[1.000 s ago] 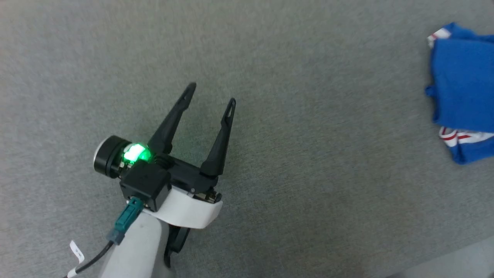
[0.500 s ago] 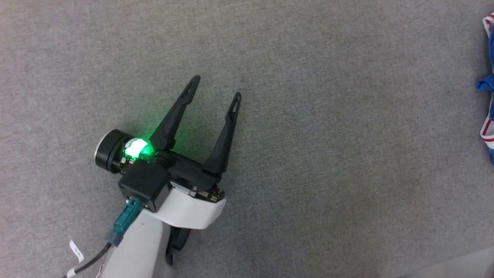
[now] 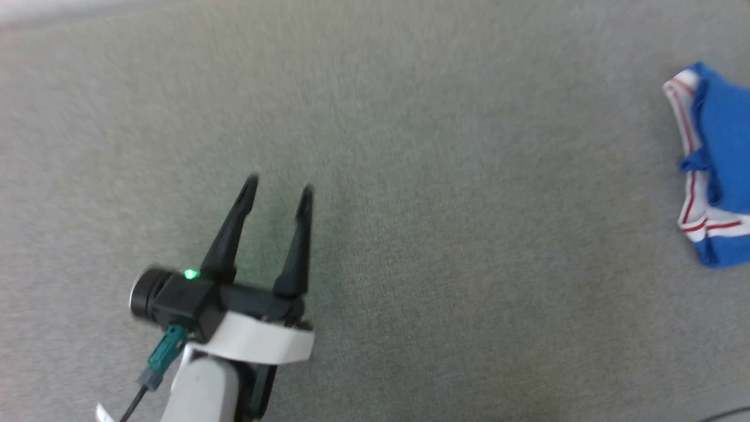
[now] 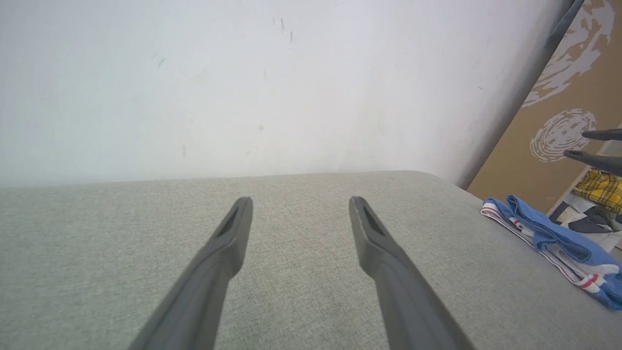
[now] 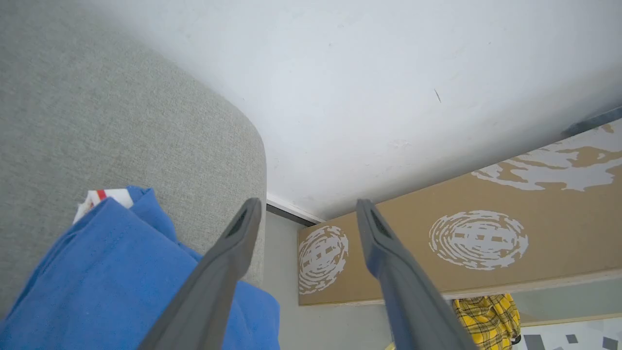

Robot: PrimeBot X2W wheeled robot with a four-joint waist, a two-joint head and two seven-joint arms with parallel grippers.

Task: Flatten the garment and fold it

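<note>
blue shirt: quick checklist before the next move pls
1. Left gripper open and empty: ok.
2. Right gripper open, nothing between its fingers: ok.
3. Shirt folded into layers: ok.
4. Fold neat and flat: cannot tell; the head view cuts it off.
5. Shirt wholly on the grey surface: cannot tell; it lies by the rounded corner.
6. Left gripper apart from the shirt: ok.

Left gripper [image 3: 279,184]: fingers held wide apart, carried on a pale forearm [image 3: 202,387]. Right gripper [image 5: 308,201]: fingers likewise held apart.
</note>
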